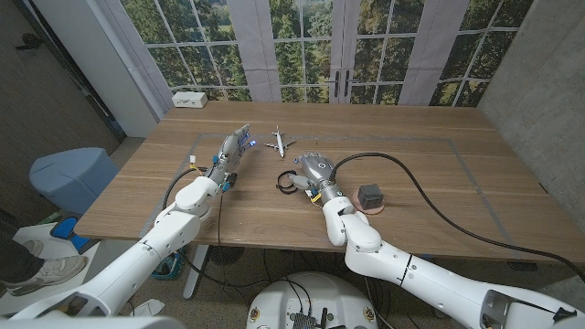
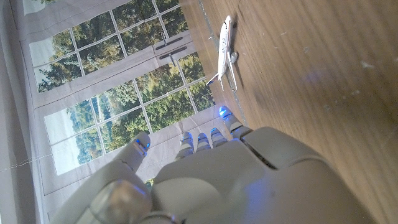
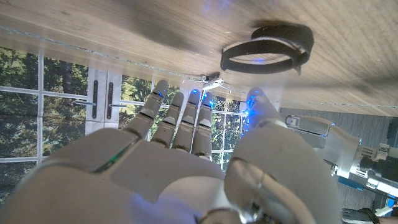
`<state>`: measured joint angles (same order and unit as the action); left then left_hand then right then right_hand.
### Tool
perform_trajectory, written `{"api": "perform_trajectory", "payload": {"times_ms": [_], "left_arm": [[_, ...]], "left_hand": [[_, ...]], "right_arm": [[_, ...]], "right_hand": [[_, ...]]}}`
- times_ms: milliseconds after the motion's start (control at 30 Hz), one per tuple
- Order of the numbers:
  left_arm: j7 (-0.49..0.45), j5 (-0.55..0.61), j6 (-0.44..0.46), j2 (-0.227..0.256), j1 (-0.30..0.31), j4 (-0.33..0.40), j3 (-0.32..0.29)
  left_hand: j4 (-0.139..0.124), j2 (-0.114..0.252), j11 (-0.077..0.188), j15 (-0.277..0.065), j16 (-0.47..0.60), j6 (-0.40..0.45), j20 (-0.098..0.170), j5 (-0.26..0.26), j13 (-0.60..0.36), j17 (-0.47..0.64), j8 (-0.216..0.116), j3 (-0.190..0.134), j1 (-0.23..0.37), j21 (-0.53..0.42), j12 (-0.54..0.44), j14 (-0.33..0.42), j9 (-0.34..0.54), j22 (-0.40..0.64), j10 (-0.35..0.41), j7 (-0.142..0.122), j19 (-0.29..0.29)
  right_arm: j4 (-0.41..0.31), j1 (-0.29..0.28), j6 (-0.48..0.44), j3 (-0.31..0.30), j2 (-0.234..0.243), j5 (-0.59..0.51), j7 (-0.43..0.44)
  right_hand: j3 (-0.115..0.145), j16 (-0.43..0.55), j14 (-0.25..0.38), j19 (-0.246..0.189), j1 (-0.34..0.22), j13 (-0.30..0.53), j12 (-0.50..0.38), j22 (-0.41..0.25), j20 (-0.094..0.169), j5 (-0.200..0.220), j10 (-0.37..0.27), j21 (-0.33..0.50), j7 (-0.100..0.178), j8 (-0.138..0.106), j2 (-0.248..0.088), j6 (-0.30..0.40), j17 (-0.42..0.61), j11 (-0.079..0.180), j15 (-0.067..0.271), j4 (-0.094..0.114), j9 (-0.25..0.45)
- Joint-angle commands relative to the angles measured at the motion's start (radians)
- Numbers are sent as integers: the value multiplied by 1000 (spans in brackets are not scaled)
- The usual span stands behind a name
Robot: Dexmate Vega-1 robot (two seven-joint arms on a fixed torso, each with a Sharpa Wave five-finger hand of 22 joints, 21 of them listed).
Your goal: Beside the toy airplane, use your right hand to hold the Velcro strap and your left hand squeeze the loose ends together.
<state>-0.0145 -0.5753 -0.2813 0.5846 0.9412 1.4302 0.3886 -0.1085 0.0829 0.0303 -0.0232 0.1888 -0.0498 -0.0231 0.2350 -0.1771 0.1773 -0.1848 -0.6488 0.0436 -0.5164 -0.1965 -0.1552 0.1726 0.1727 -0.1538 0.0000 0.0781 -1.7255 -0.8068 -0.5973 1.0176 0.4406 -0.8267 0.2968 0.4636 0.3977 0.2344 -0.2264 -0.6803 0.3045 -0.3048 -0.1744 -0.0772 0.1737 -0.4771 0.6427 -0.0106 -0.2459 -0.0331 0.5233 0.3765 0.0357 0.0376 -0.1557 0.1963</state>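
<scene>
The small white toy airplane stands on the wooden table near the far middle. A black Velcro strap lies in a loose loop on the table in front of it. My right hand is just right of the strap, fingers spread and holding nothing; whether it touches the strap I cannot tell. My left hand hovers left of the airplane, fingers stretched out and apart, empty.
A thick black cable curves from my right hand across the table's right half. A dark grey block on a pink disc sits right of my right hand. A white box stands at the far left corner.
</scene>
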Motion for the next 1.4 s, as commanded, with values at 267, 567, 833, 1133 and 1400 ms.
{"api": "perform_trajectory", "payload": {"times_ms": [267, 567, 833, 1133, 1400], "left_arm": [[3, -5, -1, -1, 0, -9, -4], [15, -10, -5, -4, -8, -26, -4], [27, -15, -9, -6, -16, -42, -4], [45, -18, -12, -10, -34, -66, 0], [55, -19, -11, -15, -48, -81, 4]], "left_hand": [[3, 51, -4, -3, -1, 7, -1, 4, 0, 0, 1, -6, -9, 8, 0, 3, 0, 3, 5, 1, -5], [3, 52, -4, -3, -1, 7, -1, 4, 0, 0, 2, -6, -9, 11, 1, 3, 0, 3, 5, 1, -6], [3, 52, -3, -3, -2, 7, -2, 4, 0, 0, 2, -6, -10, 13, 1, 3, 0, 3, 6, 1, -7], [3, 52, -3, -3, -2, 7, -2, 4, 0, 0, 3, -7, -10, 16, 2, 4, 0, 3, 5, 1, -8], [4, 52, -4, -2, -2, 7, -2, 4, 0, 0, 3, -7, -10, 18, 2, 4, 0, 3, 5, 2, -8]], "right_arm": [[73, 44, -29, 48, -41, -14, -12], [121, 75, -54, 78, -66, -22, -30], [158, 106, -88, 107, -84, -30, -63], [226, 143, -156, 135, -128, -26, -78], [253, 168, -183, 153, -135, -11, -81]], "right_hand": [[-3, 19, 26, -8, -23, 16, -8, -3, 5, 4, -7, -7, 9, -4, -3, 15, 8, 6, 56, -13, 3], [0, 30, 37, -17, -57, 27, -12, -3, 17, 6, -10, -9, 16, -4, -10, 19, 15, 13, 62, -21, 4], [2, 70, 83, -51, -111, 46, -22, -6, 49, 5, -21, -2, 24, -6, -30, 28, 39, 21, 79, -20, 4], [0, 96, 103, -65, -138, 57, -30, -8, 64, 7, -33, 2, 31, -6, -44, 33, 61, 27, 92, -19, 5], [-41, 232, 187, -106, -215, 109, -90, -16, 84, 12, -144, 30, 58, -35, -64, 126, 184, 52, 125, -15, 6]]}}
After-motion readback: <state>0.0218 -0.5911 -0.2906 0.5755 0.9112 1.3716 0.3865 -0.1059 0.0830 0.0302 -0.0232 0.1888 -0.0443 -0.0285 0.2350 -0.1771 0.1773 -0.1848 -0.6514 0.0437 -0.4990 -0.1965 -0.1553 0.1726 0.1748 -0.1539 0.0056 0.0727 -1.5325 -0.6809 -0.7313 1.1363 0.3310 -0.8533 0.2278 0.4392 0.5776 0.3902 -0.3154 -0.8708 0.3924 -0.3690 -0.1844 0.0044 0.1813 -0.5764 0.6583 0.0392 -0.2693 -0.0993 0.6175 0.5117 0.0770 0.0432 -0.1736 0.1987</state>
